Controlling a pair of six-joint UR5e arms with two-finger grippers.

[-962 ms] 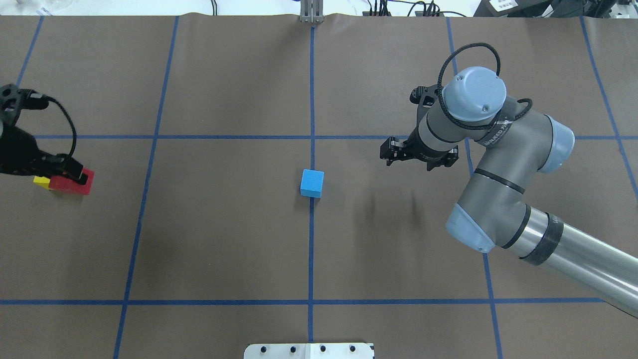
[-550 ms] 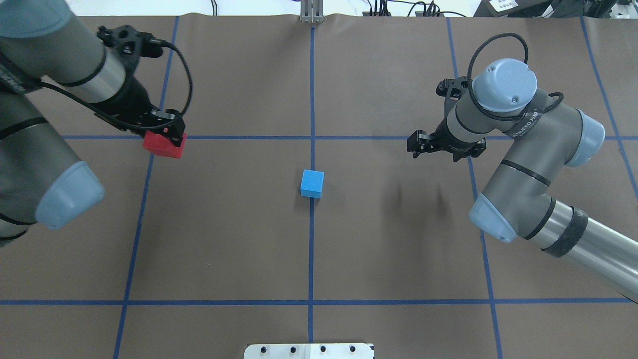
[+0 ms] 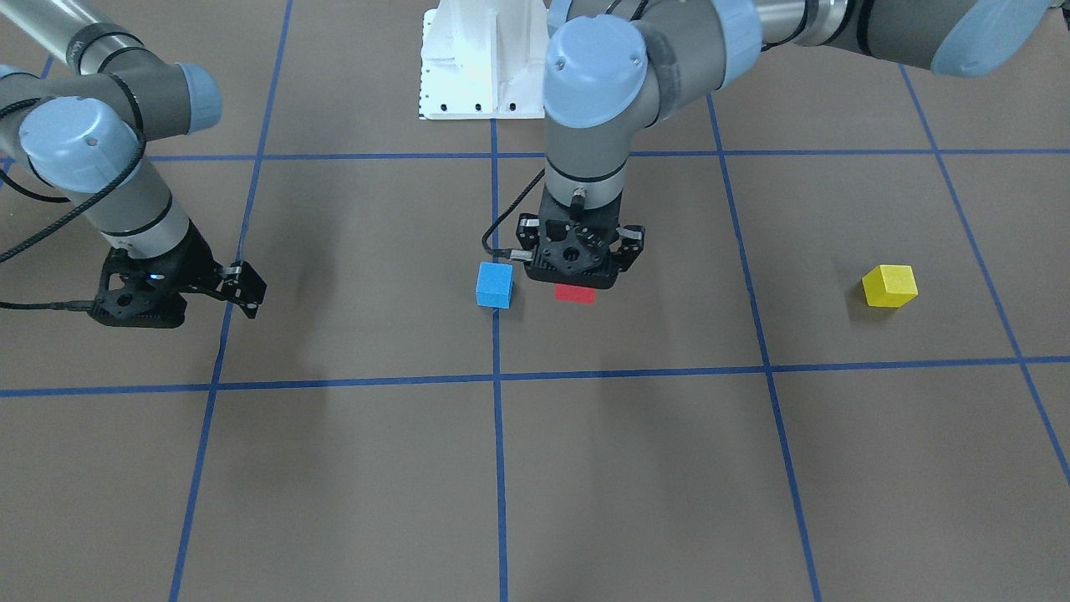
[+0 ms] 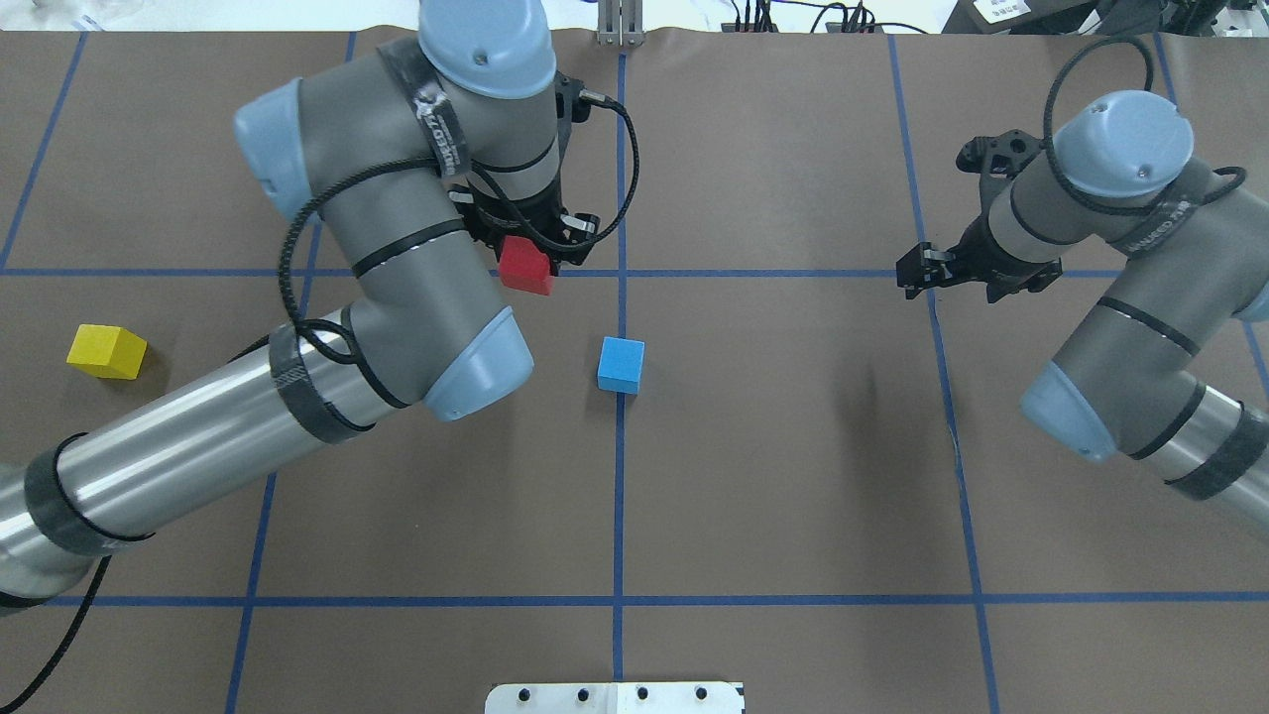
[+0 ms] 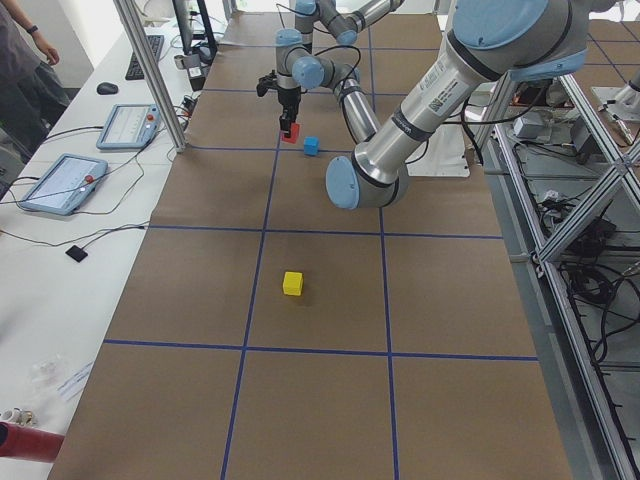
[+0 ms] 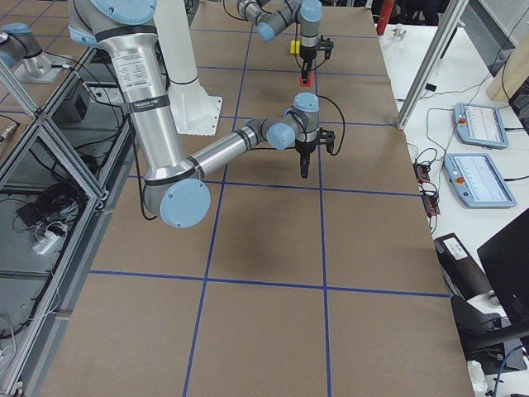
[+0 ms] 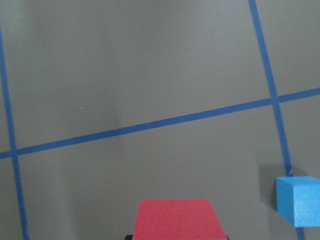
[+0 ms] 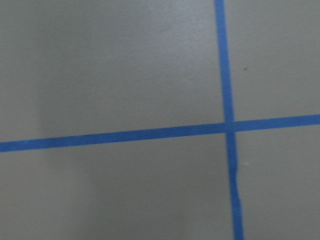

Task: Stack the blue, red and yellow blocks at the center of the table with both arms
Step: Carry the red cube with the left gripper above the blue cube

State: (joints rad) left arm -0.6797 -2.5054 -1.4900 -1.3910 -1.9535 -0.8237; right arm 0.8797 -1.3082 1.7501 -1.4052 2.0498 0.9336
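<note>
The blue block (image 4: 621,365) lies on the centre line of the table and also shows in the front view (image 3: 494,284) and the left wrist view (image 7: 299,200). My left gripper (image 4: 530,260) is shut on the red block (image 4: 525,266) and holds it above the table, a little left of and beyond the blue block. The red block fills the bottom of the left wrist view (image 7: 179,220). The yellow block (image 4: 106,351) lies alone at the far left. My right gripper (image 4: 977,278) is open and empty, hanging over the right side.
Blue tape lines (image 4: 620,496) mark a grid on the brown table cover. The white robot base plate (image 4: 615,697) is at the near edge. The left arm's elbow (image 4: 466,367) hangs over the table left of the blue block.
My left gripper has carried the red block from the far left toward the centre, leaving the yellow block uncovered. My right gripper has drawn back to the right, away from the blue block.
</note>
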